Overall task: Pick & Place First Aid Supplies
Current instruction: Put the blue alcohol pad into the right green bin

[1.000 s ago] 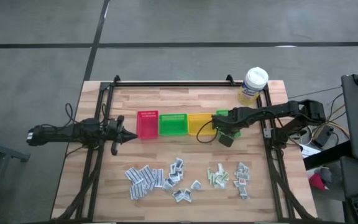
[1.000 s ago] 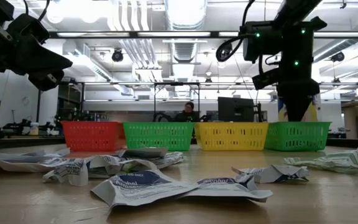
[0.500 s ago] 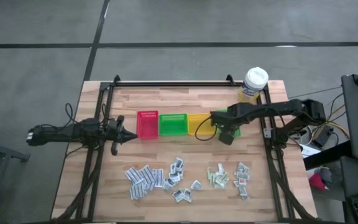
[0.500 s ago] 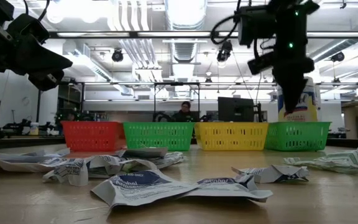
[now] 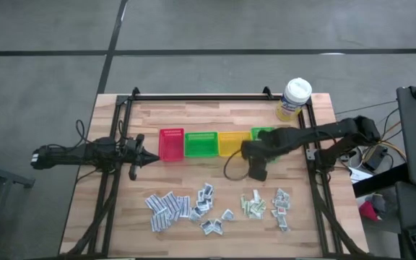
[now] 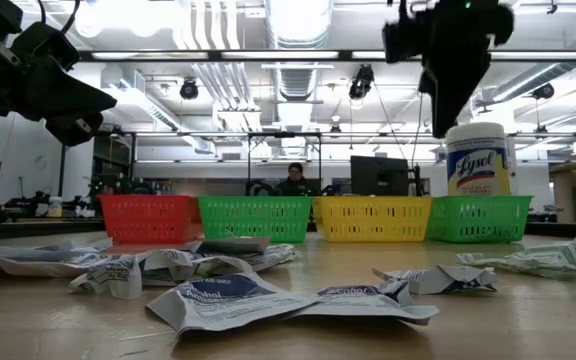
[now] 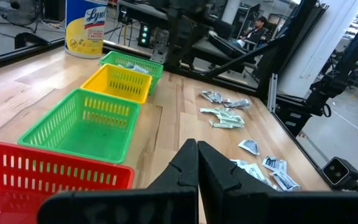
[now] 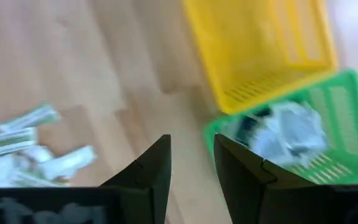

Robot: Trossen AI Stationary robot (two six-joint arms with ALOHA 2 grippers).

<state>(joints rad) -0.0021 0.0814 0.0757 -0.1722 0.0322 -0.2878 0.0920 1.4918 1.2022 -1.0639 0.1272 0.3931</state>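
Observation:
The first aid supplies lie as small flat sachets in loose piles on the near half of the wooden table (image 5: 168, 208) (image 5: 251, 204) (image 5: 281, 206). A few more lie inside the right-hand green bin (image 8: 284, 134). My right gripper (image 8: 191, 168) hangs open above the table, just on the near side of the yellow bin (image 5: 231, 142) and the green bin (image 5: 263, 133). It points down and has nothing between its fingers. My left gripper (image 7: 197, 168) is shut and empty. It stays level at the table's left, beside the red bin (image 5: 171, 144).
Four small bins stand in a row across the table's middle: red, green (image 5: 201, 144), yellow, green. A white-lidded yellow wipes tub (image 5: 294, 99) stands at the far right corner. A black frame rail runs along the table's edges. People sit in the room beyond.
My right gripper has risen from just over the right-hand green bin. It has swung toward the table's near edge and a little to the left, and now stands high above the bare wood in front of the bins.

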